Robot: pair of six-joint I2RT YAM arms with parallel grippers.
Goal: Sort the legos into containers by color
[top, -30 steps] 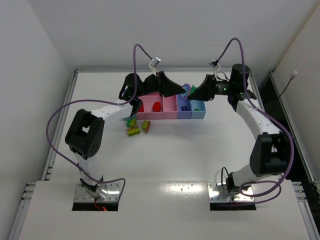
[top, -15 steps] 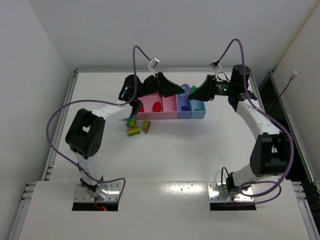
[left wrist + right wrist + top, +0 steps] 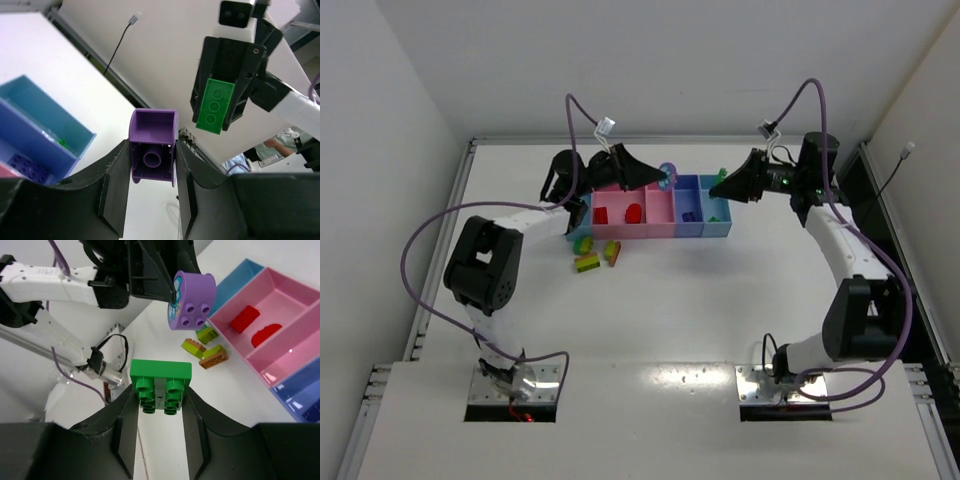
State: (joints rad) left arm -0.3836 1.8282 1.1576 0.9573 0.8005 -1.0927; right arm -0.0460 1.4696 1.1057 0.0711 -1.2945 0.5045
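Left jaws: closed tight on the purple brick (image 3: 152,150). One jaw sits on each flat side, and the brick's hollow end faces the wrist camera.
Right jaws: closed tight on the green brick (image 3: 160,377). Its bumps face the wrist camera.
Where the two bricks are: both are up in the air over the row of trays. The row sits by the far edge of the counter (image 3: 720,330), about halfway between its left and right edges.
Purple brick and its tray: we see the brick hanging over the far end of the narrow pink tray (image 3: 660,232). The periwinkle tray (image 3: 688,232) is the next one toward the right edge, and a purple brick (image 3: 25,167) lies in it. We think the left jaws must slide a little toward the right edge before they let go.
Green brick and its tray: it hangs by the far rim of the blue tray (image 3: 717,230), where a small green bit (image 3: 60,143) lies. We think it must come a little toward the near edge and go down.
Who is nearer: the left jaws are nearer the periwinkle tray and the right jaws are nearer the blue tray. The two held bricks are near each other but not touching.
Left to sort: a few loose bricks (image 3: 587,262) lie on the counter on the near side of the row, toward the left edge.
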